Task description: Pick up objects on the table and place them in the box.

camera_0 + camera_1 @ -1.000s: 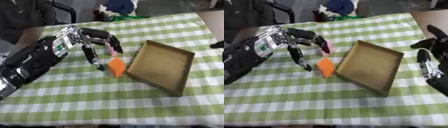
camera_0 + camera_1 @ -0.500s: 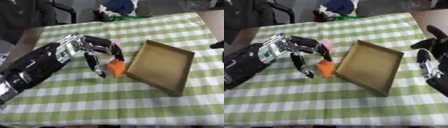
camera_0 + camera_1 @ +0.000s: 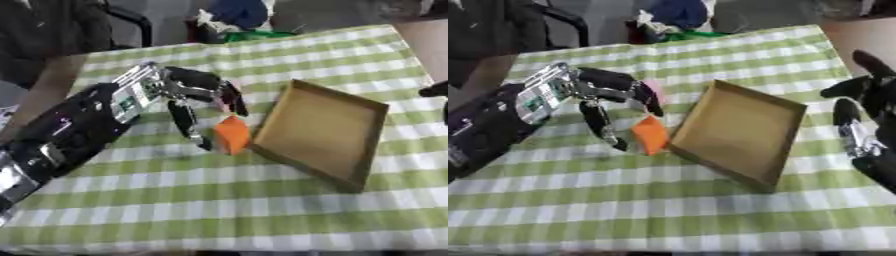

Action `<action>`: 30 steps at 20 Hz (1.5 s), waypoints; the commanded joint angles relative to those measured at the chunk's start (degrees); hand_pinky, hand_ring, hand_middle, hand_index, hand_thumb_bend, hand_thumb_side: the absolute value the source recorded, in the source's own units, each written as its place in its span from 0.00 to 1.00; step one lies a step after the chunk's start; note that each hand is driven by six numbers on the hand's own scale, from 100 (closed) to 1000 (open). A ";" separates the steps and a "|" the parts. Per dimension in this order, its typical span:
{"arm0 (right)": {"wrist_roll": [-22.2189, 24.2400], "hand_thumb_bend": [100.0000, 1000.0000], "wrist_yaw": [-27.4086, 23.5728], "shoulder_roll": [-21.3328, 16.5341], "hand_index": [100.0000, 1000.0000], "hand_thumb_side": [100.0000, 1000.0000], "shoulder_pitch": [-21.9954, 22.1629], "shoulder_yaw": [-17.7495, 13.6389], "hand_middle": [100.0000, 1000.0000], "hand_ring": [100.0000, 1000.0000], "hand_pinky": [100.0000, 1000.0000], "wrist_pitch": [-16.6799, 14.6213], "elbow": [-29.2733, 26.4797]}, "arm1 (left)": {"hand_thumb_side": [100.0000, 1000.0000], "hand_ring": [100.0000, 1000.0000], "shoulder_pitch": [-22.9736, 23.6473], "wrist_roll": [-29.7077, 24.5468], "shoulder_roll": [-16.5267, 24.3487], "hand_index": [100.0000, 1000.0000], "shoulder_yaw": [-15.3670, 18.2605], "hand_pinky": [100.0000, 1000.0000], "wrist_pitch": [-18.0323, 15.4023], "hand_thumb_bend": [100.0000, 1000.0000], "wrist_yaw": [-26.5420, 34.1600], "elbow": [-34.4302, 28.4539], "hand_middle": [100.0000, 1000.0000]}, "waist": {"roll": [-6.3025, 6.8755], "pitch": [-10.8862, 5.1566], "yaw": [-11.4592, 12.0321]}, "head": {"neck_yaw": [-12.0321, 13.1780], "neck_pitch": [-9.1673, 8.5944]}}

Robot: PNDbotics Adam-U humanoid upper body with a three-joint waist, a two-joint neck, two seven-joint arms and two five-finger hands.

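The left robot hand (image 3: 188, 92) reaches in from the left of the frame to its centre, fingers (image 3: 185, 120) spread and pointing down around an orange block (image 3: 232, 134) without closing on it. The block stands on the tabletop (image 3: 219, 195), touching the near-left edge of the shallow cardboard box (image 3: 367, 142). Something pink (image 3: 654, 86) shows behind the fingers, mostly hidden. The right robot hand (image 3: 866, 125) rests open at the right edge, fingers up, partly cut off. The silver panel on the left wrist carries small green marks, unreadable.
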 commanded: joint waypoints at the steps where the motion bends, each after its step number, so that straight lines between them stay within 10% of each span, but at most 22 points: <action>1: 0.12 0.00 0.15 -0.68 1.00 0.52 -0.40 -0.12 0.58 0.70 0.87 -0.10 -0.52 | 0.03 0.83 -1.31 -18.96 0.92 0.87 0.66 0.82 -19.77 0.53 -1.17 0.26 0.81 | -0.26 -0.58 -0.09 | -0.20 0.30; 20: 0.18 0.00 0.12 -0.47 1.00 0.52 -0.47 -0.13 0.58 0.71 0.87 -0.14 -0.43 | 0.03 0.84 0.32 -18.96 -2.32 0.88 1.99 0.83 -19.70 0.48 -4.35 4.32 0.82 | -0.25 -0.32 -0.51 | -0.18 0.30; 30: 0.25 0.00 0.01 -0.42 1.00 0.52 -0.49 -0.17 0.58 0.71 0.87 -0.14 -0.39 | 0.00 0.59 -0.34 -18.92 -2.51 0.67 5.43 0.70 -16.88 0.29 -3.61 4.19 0.47 | -0.36 -0.39 -0.44 | -0.31 0.30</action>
